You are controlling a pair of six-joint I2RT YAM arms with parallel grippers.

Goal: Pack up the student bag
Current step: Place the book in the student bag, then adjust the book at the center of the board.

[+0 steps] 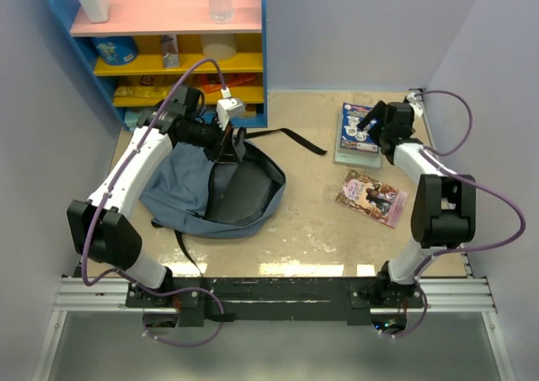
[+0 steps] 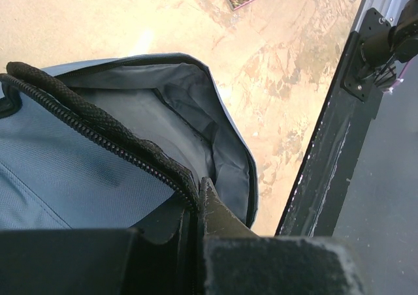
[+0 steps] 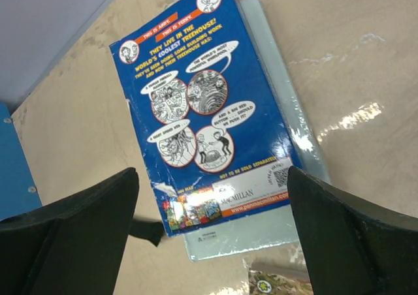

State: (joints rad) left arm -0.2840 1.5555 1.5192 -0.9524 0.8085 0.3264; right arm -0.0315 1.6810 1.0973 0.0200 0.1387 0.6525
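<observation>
The slate-blue student bag (image 1: 173, 187) lies open on the left of the table, its dark grey lining (image 1: 244, 191) showing. My left gripper (image 1: 222, 136) is shut on the bag's black zippered rim (image 2: 98, 135) at the far side of the opening, holding it up; the wrist view looks down into the bag (image 2: 65, 177) past the pinched fingers (image 2: 219, 210). My right gripper (image 1: 369, 121) hangs open above a blue book (image 3: 209, 106) that lies on a pale flat book (image 3: 261, 233). The open fingers (image 3: 85, 223) straddle the blue book's near end without touching it.
A pink patterned book (image 1: 371, 198) lies near the right arm, its corner showing in the right wrist view (image 3: 277, 283). A blue shelf unit (image 1: 168, 48) with bottles and packets stands at the back left. A black strap (image 1: 295, 138) trails from the bag. Walls close in both sides.
</observation>
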